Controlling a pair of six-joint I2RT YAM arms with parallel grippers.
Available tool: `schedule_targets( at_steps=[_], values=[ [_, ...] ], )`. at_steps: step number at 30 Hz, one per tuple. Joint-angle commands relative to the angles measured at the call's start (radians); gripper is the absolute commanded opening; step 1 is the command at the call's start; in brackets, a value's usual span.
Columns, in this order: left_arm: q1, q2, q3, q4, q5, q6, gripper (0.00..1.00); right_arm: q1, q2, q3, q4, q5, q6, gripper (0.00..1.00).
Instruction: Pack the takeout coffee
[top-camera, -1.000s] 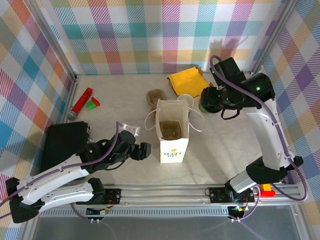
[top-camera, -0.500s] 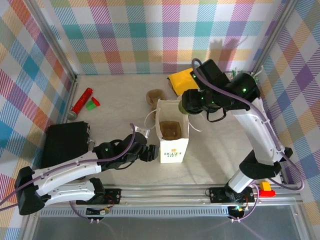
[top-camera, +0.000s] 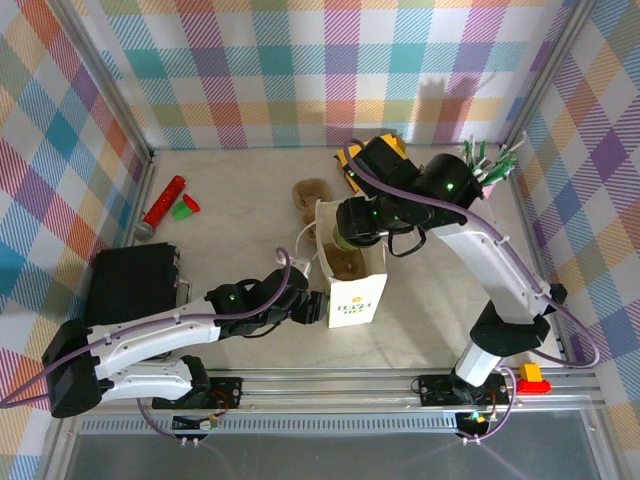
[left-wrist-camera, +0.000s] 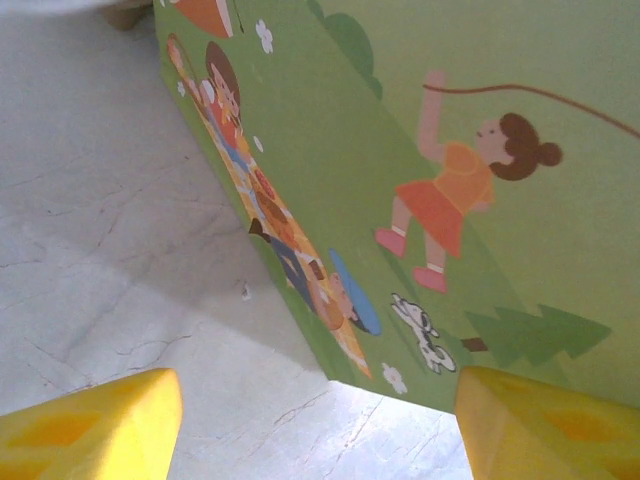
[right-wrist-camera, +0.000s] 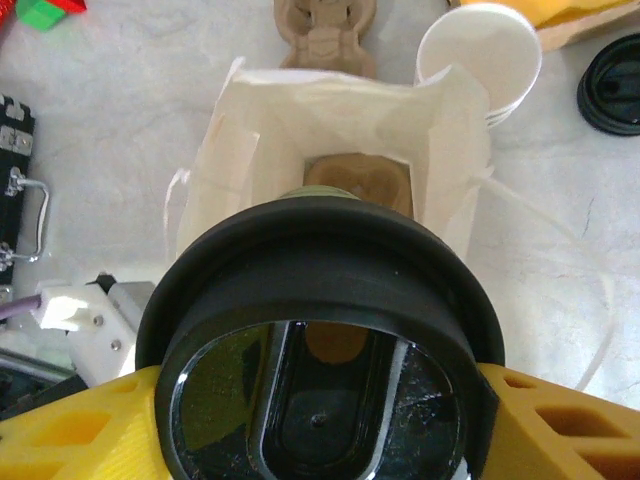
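Note:
The takeout coffee (right-wrist-camera: 320, 330), a cup under a round black lid, sits between the yellow fingers of my right gripper (right-wrist-camera: 320, 420), which is shut on it. It hangs over the open mouth of the white paper bag (right-wrist-camera: 330, 100). From above, the right gripper (top-camera: 352, 225) holds the cup (top-camera: 346, 238) at the bag's (top-camera: 357, 300) far rim. My left gripper (top-camera: 312, 305) is open at the bag's left side. In the left wrist view the bag's green printed face (left-wrist-camera: 400, 200) stands just ahead of that gripper's gap (left-wrist-camera: 320, 430).
A brown item (right-wrist-camera: 360, 180) lies inside the bag and another (top-camera: 310, 193) beyond it. A lidless cup (right-wrist-camera: 480, 55) and a loose black lid (right-wrist-camera: 612, 85) stand behind the bag. A black case (top-camera: 130, 290), a red cylinder (top-camera: 163, 205) and a green cone (top-camera: 184, 208) lie left.
My right arm has carried the coffee leftward from beside the bag to over its opening. My left gripper has slid right, up to the bag's left side.

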Motion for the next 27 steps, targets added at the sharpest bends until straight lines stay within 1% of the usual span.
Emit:
schedule_targets(
  at_steps=[1, 7, 10, 11, 14, 18, 20, 27],
  values=[
    [-0.018, 0.022, 0.024, 0.046, 0.014, 0.016, 0.72, 0.013, 0.010, -0.046, -0.176, -0.018, 0.029, 0.60],
    [-0.031, 0.064, 0.029, 0.101, 0.011, 0.010, 0.72, 0.016, 0.008, -0.132, -0.174, -0.025, 0.050, 0.60],
    [-0.035, 0.082, 0.038, 0.103, 0.012, 0.010, 0.72, 0.017, 0.015, -0.165, -0.172, -0.028, 0.054, 0.60],
    [-0.036, 0.085, 0.040, 0.138, 0.011, 0.011, 0.72, 0.016, 0.016, -0.176, -0.166, -0.028, 0.055, 0.60],
    [-0.037, 0.079, 0.039, 0.135, 0.004, 0.014, 0.72, 0.016, 0.026, -0.201, -0.154, -0.033, 0.048, 0.60],
    [-0.037, 0.049, 0.040, 0.121, -0.010, 0.026, 0.72, 0.012, 0.038, -0.232, -0.118, -0.055, 0.028, 0.60],
    [-0.037, 0.025, 0.036, 0.077, -0.023, 0.032, 0.73, 0.009, 0.051, -0.235, -0.111, -0.059, 0.026, 0.60],
    [-0.037, -0.082, 0.022, 0.026, -0.043, 0.062, 0.74, -0.017, 0.081, -0.278, -0.071, -0.103, 0.001, 0.60]
  ],
)
